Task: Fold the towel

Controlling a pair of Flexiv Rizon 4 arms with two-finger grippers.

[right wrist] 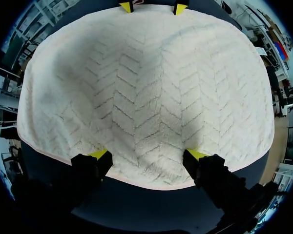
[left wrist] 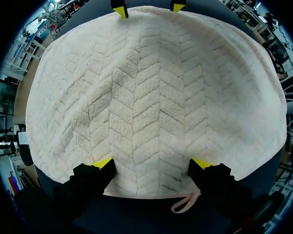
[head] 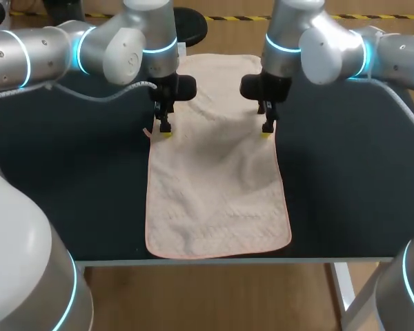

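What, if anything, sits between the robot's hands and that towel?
Nothing visible does. The left hand and the right hand, both open, are down at the two long edges of the towel.

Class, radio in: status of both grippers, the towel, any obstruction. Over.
Left gripper open, right gripper open, tips at opposite long edges. Towel unfolded, flat on table, slightly rumpled. Only its pink loop near left gripper.

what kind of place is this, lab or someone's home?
Probably a robotics lab bench, not a home: a dark table, one cream towel on it, left gripper and right gripper at its side edges.
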